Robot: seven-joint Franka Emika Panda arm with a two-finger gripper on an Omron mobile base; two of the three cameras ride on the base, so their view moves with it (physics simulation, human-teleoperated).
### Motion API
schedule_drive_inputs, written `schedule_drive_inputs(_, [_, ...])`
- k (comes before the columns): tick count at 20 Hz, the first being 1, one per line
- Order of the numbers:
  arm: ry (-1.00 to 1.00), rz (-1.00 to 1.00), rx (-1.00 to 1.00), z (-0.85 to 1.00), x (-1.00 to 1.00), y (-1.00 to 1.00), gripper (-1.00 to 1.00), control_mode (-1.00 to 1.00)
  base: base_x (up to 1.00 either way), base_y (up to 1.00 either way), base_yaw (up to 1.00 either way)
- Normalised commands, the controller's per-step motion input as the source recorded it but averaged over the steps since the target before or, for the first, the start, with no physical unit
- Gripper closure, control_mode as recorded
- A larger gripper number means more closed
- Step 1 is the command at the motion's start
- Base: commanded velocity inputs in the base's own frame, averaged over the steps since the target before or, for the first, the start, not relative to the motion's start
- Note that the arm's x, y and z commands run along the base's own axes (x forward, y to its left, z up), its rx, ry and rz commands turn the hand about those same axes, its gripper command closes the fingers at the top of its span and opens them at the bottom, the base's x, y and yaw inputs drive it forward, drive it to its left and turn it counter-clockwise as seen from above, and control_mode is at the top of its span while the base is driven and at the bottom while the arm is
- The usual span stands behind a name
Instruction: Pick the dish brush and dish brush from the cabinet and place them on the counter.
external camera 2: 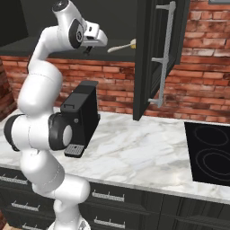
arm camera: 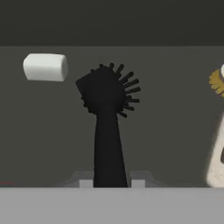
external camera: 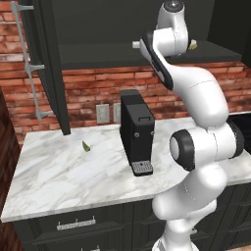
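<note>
Gripper point(arm camera: 112, 183) was closed on black dish brush point(arm camera: 106, 94) at handle base, bristle head pointing away, prob. for a straight pull-out. Cabinet point(arm camera: 166, 131) shelf held 3 items: black brush, white block point(arm camera: 45, 67), cream-handled brush point(arm camera: 217, 144). Counter point(external camera: 63, 171) lay below w/ coffee machine point(external camera: 137, 130).

No readable text, label, brand, number or sign is showing on anything in these views. The black coffee machine point(external camera: 137, 132) on the counter point(external camera: 63, 171) is carrying no legible marking on its front or side, and the wall outlets point(external camera: 102, 113) behind it are showing blank plates. The cabinet point(external camera 2: 155, 54) doors and the drawer fronts below are appearing plain.
</note>
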Motion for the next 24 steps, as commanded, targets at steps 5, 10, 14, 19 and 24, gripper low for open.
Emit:
schedule_drive_inputs(5, [0.0,0.0,0.0,0.0,-0.47,0.0,1.0,-1.0,0.0,0.0,0.0])
schedule_drive_inputs(10, [0.04,0.0,0.0,0.0,-0.55,0.01,1.0,-1.0,0.0,0.0,0.0])
schedule_drive_inputs(14, [0.06,0.0,0.0,0.0,-0.59,0.0,1.0,-1.0,0.0,0.0,0.0])
schedule_drive_inputs(19, [0.07,0.0,0.0,0.0,-0.62,0.0,1.0,-1.0,0.0,0.0,0.0])
schedule_drive_inputs(24, [0.09,0.0,0.0,0.0,-0.59,0.0,1.0,-1.0,0.0,0.0,0.0])
